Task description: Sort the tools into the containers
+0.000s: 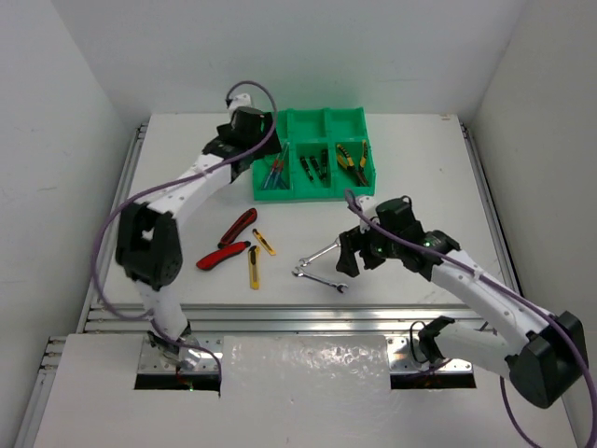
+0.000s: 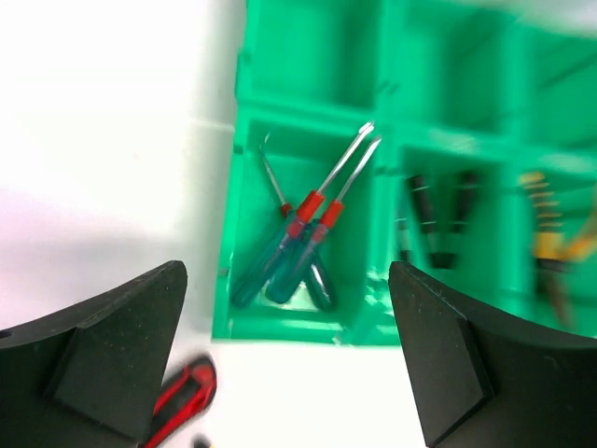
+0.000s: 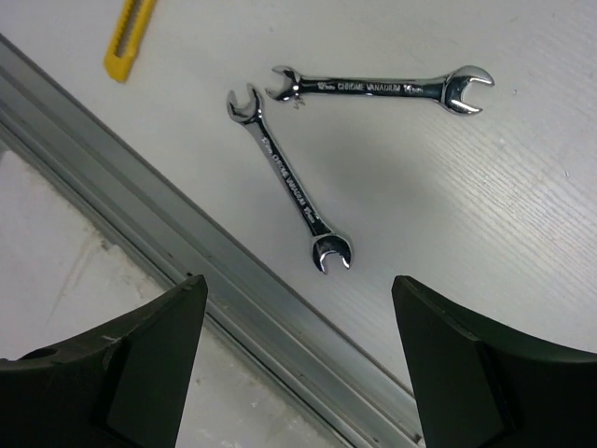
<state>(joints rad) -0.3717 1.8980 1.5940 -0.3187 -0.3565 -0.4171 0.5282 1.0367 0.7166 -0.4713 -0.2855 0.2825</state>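
1. Top view: the left gripper (image 1: 250, 140) is hovering over the green tray (image 1: 322, 114)'s near left corner; the right gripper (image 1: 352, 261) is hanging just right of two wrenches (image 1: 321, 280); red knives (image 1: 238, 227) and yellow cutters (image 1: 253, 268) are lying on the table (image 1: 420, 168).
2. Left wrist: the jaws are standing spread, released; screwdrivers (image 2: 303, 233) are lying in the near left compartment.
3. Right wrist: the jaws are standing apart, empty, above the wrenches.

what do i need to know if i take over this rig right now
Grippers: left gripper open and empty over the near-left compartment of the green tray; right gripper open and empty above the two wrenches.
Done: blue-red screwdrivers, dark screwdrivers and pliers each in a near-row compartment.
Left: two utility knives, two box cutters and both wrenches lie on the table.
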